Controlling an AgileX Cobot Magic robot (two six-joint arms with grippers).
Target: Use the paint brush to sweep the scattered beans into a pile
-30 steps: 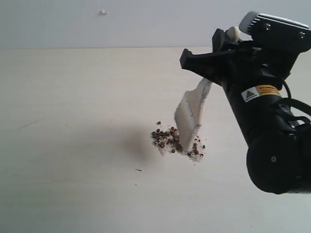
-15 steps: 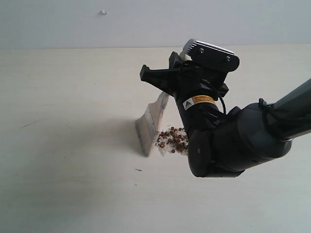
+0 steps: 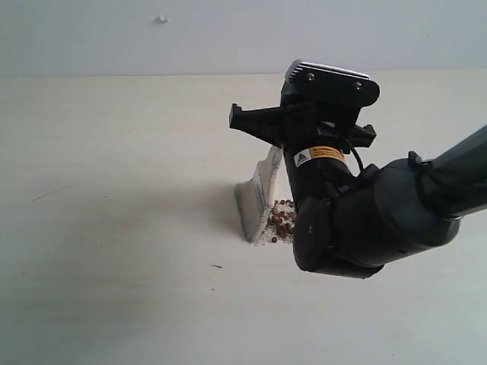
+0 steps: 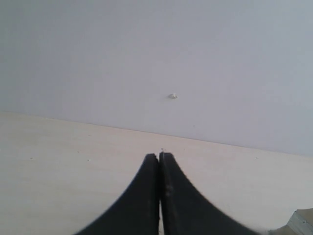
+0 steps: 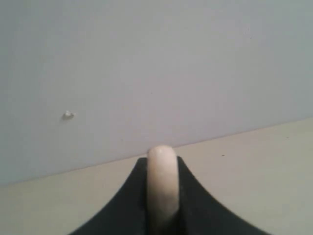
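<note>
Arm [image 3: 380, 220] on the right of the exterior view reaches in from the right edge, its bulky black wrist bent down over the middle of the pale wooden table [image 3: 114, 190], with a plain grey-white wall [image 3: 228, 38] at the far side. Under the wrist the paint brush [image 3: 259, 201] hangs tilted, bristles down at the table top. The beans [image 3: 283, 220] lie in a tight cluster with whitish grit just right of the bristles, partly hidden by the arm. In the left wrist view the left gripper [image 4: 160, 159] hovers well above the table with its two black fingers pressed together on nothing; a greyish corner at the picture's edge may be the brush, though I cannot tell. In the right wrist view the right gripper [image 5: 162, 164] is clamped on the brush's rounded pale handle end, one finger on each side, facing the wall.
</note>
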